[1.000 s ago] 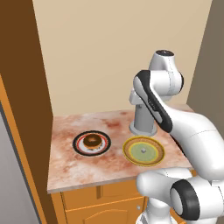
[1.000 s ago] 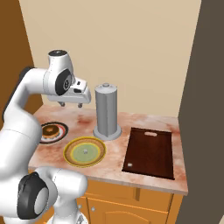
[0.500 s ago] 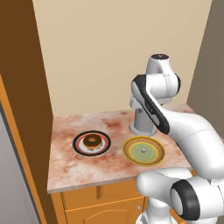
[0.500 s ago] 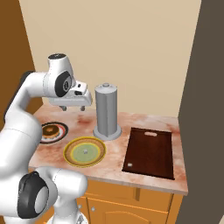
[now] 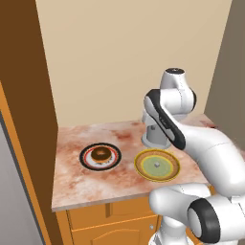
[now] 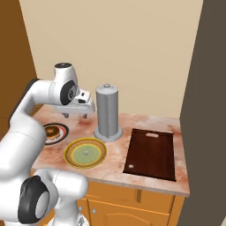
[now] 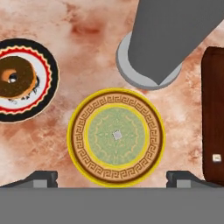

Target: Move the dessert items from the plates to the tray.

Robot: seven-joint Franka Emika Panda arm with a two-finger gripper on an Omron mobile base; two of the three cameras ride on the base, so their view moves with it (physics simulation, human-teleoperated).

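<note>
Gripper (image 7: 112, 177): jaws wide, empty, above counter (image 7: 52, 140). Directly below: yellow-rimmed plate (image 7: 144, 151) bearing small pale lump (image 7: 117, 135). Left of gripper: chocolate donut (image 7: 15, 76) on black-rimmed plate (image 7: 49, 89). Right: brown tray (image 7: 214, 118). Ahead: grey cylinder (image 7: 173, 35).

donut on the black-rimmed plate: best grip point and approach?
Come straight down from above with the jaws spanning the outer edge of the donut, pinching across its width. It lies flat in the middle of the black-rimmed plate, hole up, so the sides are free all round. The tall grey cylinder stands well off to one side, likely out of the way.
</note>
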